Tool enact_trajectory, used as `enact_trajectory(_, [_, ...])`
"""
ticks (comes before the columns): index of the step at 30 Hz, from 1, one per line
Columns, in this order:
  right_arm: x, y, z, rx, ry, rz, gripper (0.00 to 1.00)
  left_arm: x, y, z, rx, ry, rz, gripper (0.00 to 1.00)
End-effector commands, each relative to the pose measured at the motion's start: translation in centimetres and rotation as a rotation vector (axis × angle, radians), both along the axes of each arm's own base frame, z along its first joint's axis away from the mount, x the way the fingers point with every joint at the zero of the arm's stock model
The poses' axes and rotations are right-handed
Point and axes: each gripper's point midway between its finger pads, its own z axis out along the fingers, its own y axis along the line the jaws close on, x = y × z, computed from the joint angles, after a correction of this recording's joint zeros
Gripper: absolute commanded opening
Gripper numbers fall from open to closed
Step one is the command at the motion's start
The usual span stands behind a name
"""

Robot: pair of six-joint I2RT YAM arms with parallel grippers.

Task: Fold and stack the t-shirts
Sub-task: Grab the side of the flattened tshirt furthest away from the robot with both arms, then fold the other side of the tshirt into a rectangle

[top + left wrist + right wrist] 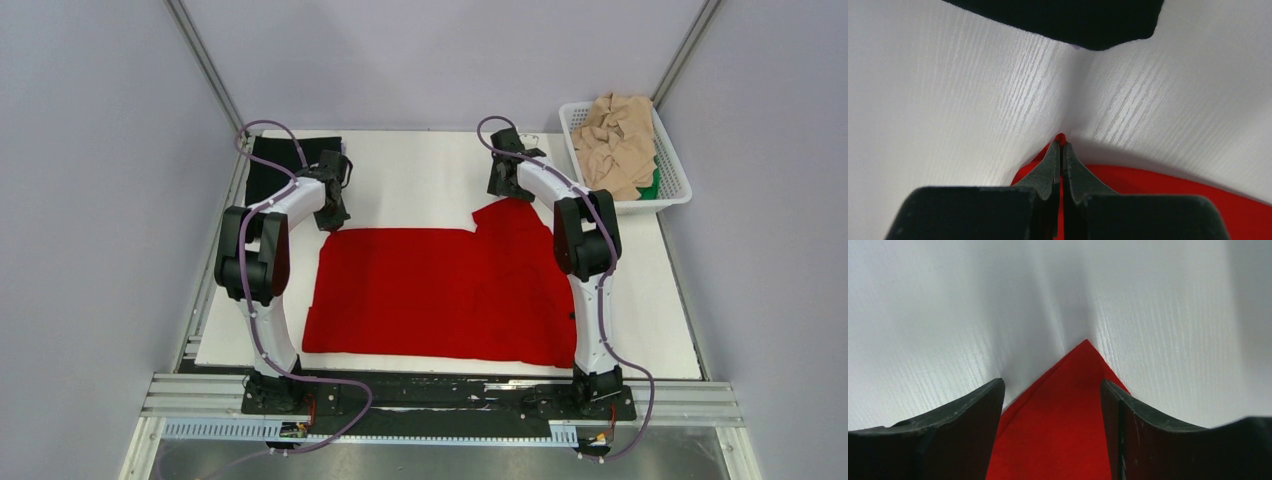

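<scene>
So red tee [440, 295] lies flat, long axis L-R across table [420, 170].

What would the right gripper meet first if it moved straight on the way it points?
Probably the red t-shirt: its corner lies inside the open right gripper, white table beneath. Depth is unclear.

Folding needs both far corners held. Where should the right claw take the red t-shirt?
At its pointed far-right corner, from above: the red t-shirt lies flat, that tip sits inside the open right claw; the left claw pinches the other.
</scene>
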Motion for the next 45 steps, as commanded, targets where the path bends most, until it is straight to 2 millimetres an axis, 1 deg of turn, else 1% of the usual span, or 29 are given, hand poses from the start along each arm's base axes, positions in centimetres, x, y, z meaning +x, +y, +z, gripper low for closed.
enact_trajectory(1, [0.1, -0.6, -0.4, -0.050, 0.020, 0.003, 0.68, 1.8, -0.5, 2.8, -0.004, -0.080, -0.017, 0.00])
enact_trajectory(3, [-0.3, -0.8, -1.2, -0.055, 0.036, -0.005, 0.63, 1.8, -0.6, 2.9, 0.000, -0.082, -0.021, 0.00])
enact_trajectory(5, [-0.8, -0.9, -1.4, -0.053, 0.044, -0.019, 0.55, 1.8, -0.6, 3.0, 0.005, -0.081, -0.022, 0.00])
enact_trajectory(7, [-1.2, -1.0, -1.1, -0.040, 0.038, -0.047, 0.46, 1.8, -0.6, 3.1, 0.009, -0.082, -0.023, 0.00])
enact_trajectory(9, [-1.7, -1.1, -0.7, -0.026, 0.033, -0.069, 0.41, 1.7, -0.7, 3.1, 0.011, -0.082, -0.023, 0.00])
enact_trajectory(12, [-1.9, -1.3, -0.2, -0.018, 0.020, -0.092, 0.31, 1.4, -0.9, 3.2, 0.013, -0.078, -0.029, 0.00])
enact_trajectory(15, [-1.8, -1.2, 0.8, -0.002, -0.004, -0.112, 0.21, 1.2, -1.4, 3.7, 0.022, -0.090, -0.040, 0.00])
enact_trajectory(20, [-1.5, -1.1, 3.2, 0.022, -0.065, -0.114, 0.00, 0.6, -1.4, 4.3, 0.022, -0.102, -0.034, 0.00])
enact_trajectory(22, [-1.8, -1.4, 4.4, 0.017, -0.092, -0.118, 0.00, 0.4, -1.4, 4.7, 0.023, -0.113, -0.035, 0.00])
enact_trajectory(24, [-2.6, -1.6, 5.3, 0.016, -0.105, -0.109, 0.00, 0.1, -1.3, 5.0, 0.025, -0.120, -0.034, 0.00])
enact_trajectory(25, [-3.1, -1.7, 5.8, 0.019, -0.110, -0.105, 0.00, 0.0, -1.3, 5.4, 0.025, -0.129, -0.034, 0.00])
enact_trajectory(26, [-3.8, -1.7, 6.2, 0.027, -0.110, -0.099, 0.00, -0.2, -1.3, 5.2, 0.028, -0.129, -0.034, 0.00])
enact_trajectory(27, [-4.5, -1.6, 6.6, 0.040, -0.111, -0.096, 0.00, -0.3, -1.2, 5.8, 0.034, -0.146, -0.034, 0.00])
enact_trajectory(28, [-5.7, -1.7, 6.4, 0.044, -0.098, -0.094, 0.00, -0.6, -1.2, 5.6, 0.038, -0.152, -0.035, 0.00])
enact_trajectory(29, [-6.6, -1.6, 6.6, 0.048, -0.096, -0.091, 0.00, -0.7, -1.3, 6.2, 0.035, -0.170, -0.035, 0.00])
enact_trajectory(30, [-7.5, -1.5, 7.4, 0.057, -0.106, -0.084, 0.00, -1.1, -1.2, 6.5, 0.031, -0.181, -0.035, 0.00])
enact_trajectory(34, [-11.2, -1.2, 8.6, 0.073, -0.103, -0.076, 0.00, -2.0, -1.2, 7.4, 0.019, -0.207, -0.040, 0.00])
enact_trajectory(38, [-14.9, -1.1, 9.7, 0.063, -0.088, -0.069, 0.00, -3.2, -1.8, 7.8, 0.003, -0.233, -0.060, 0.00])
enact_trajectory(39, [-15.8, -1.0, 10.0, 0.057, -0.087, -0.068, 0.00, -3.2, -2.1, 8.0, -0.006, -0.246, -0.071, 0.00])
enact_trajectory(41, [-17.7, -1.1, 10.6, 0.029, -0.079, -0.069, 0.00, -4.3, -2.1, 7.8, -0.002, -0.244, -0.076, 0.00])
enact_trajectory(42, [-18.6, -1.2, 10.9, 0.015, -0.073, -0.070, 0.00, -4.6, -2.0, 8.3, 0.006, -0.259, -0.071, 0.00])
enact_trajectory(43, [-19.5, -1.2, 11.2, 0.001, -0.067, -0.066, 0.00, -5.2, -1.8, 8.1, 0.011, -0.254, -0.061, 0.00])
enact_trajectory(44, [-20.3, -1.1, 11.4, -0.007, -0.061, -0.063, 0.00, -5.5, -1.6, 8.6, 0.012, -0.270, -0.056, 0.00])
enact_trajectory(45, [-21.2, -1.1, 11.6, -0.014, -0.054, -0.062, 0.00, -6.0, -1.5, 8.3, 0.011, -0.263, -0.049, 0.00])
